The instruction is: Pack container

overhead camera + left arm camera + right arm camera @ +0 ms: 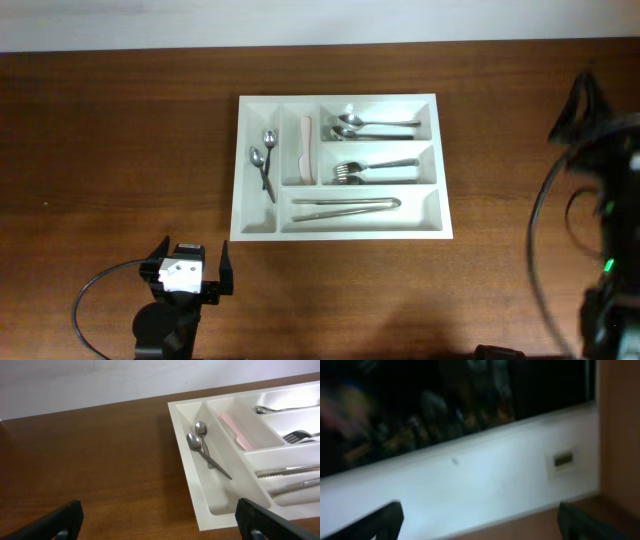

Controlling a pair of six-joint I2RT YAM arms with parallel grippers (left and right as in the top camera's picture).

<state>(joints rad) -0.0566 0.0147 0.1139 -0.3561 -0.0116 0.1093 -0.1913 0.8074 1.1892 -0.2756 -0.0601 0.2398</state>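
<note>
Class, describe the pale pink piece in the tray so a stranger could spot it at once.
On the brown table sits a white tray. At its left end are two narrow slots; the pink piece lies alone in the second, beside the slot with two small spoons. Everything else in the tray is shiny metal.

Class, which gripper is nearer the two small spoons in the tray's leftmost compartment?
Left. The left gripper sits open at the near table edge, facing the spoons; the right gripper is far beyond the tray's other side, facing a wall.
</note>
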